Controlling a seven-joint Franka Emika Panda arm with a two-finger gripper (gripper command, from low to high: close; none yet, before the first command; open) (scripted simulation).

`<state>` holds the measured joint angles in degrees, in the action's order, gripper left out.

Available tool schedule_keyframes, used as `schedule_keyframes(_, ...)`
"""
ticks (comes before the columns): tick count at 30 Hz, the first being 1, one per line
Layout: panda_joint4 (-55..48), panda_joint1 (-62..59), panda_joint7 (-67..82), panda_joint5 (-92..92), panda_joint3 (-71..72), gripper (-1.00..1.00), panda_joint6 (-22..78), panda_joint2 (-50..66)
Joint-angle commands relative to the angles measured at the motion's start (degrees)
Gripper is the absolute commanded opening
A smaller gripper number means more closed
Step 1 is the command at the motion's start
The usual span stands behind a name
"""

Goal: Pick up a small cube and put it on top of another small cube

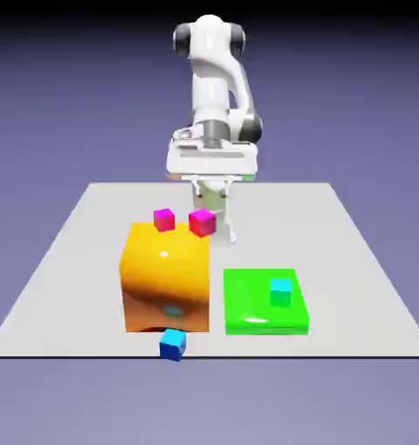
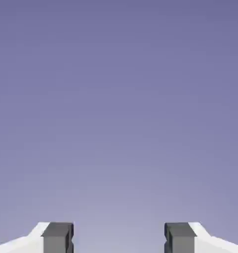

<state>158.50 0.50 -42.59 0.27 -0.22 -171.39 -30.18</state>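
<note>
The small cube (image 1: 172,344), deep blue and glossy, lies at the table's near edge, just in front of the big orange block (image 1: 165,276). My gripper (image 1: 213,209) hangs far behind that block, fingers pointing down, well away from the blue cube. In the hand view the gripper (image 2: 119,239) is open: its two grey fingertips (image 2: 58,237) stand wide apart with only plain backdrop between them. A magenta cube (image 1: 202,222) shows right in front of the fingers in the exterior view; whether it touches them I cannot tell.
A second magenta cube (image 1: 164,219) sits on top of the orange block, at its back edge. A flat green block (image 1: 248,304) lies at the exterior view's right and carries a cyan cube (image 1: 282,292). The grey table (image 1: 65,287) ends just before the blue cube.
</note>
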Motion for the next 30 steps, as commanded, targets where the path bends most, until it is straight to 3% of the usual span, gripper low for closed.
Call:
schedule_keyframes(1,-2.08,-0.16,-0.11,0.22,-0.18,0.00,2.17,2.06)
schedule_keyframes(30,-62.30,-4.77,-3.24,6.71,-5.52,0.00,65.02,61.74)
